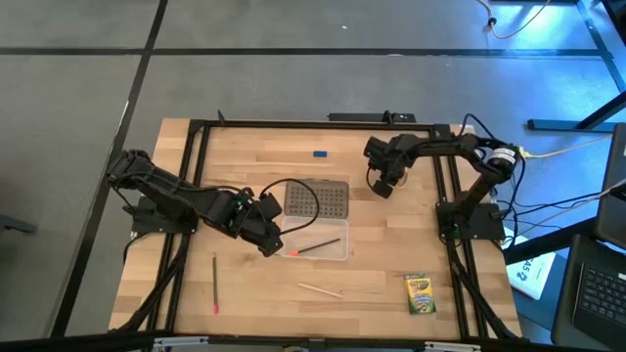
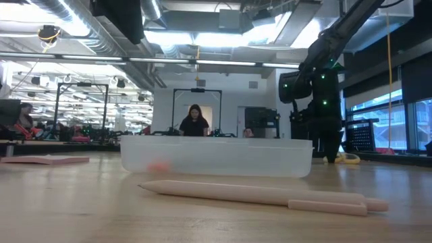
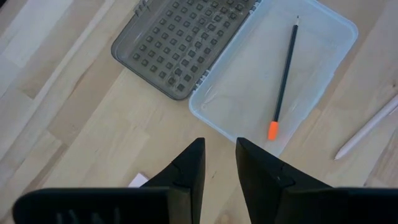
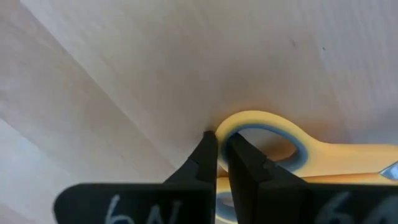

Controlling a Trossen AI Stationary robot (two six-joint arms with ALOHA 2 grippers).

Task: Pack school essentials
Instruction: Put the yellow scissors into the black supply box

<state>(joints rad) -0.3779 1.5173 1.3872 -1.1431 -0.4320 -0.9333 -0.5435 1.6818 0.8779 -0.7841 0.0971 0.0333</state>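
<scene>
The yellow-handled scissors [image 4: 323, 152] lie on the wood table, and my right gripper [image 4: 222, 146] [image 1: 381, 186] is shut on a handle loop; in the high view it stands right of the lid. The clear case [image 3: 273, 62] holds a dark pencil with an orange end [image 3: 283, 68]. Its grey dotted lid [image 3: 186, 43] lies open beside it. My left gripper [image 3: 219, 158] hovers open over bare table at the case's left end [image 1: 269, 235], holding nothing. A red pencil [image 1: 214, 284], a pale pencil [image 1: 321, 289], the crayon box [image 1: 421, 293] and the blue block [image 1: 320, 154] lie on the table. My right gripper pinches the rim of the scissors' yellow handle loop [image 4: 225, 127], one finger inside the loop and one outside. The fingers come from above, pointing down. The scissors lie flat on the table.
A black frame [image 1: 196, 196] runs along the table's left, far and right sides. A pink pad [image 2: 44, 160] lies at the left in the low view. People and equipment show in the room beyond. The pale pencil lies between the case and the table's near edge.
</scene>
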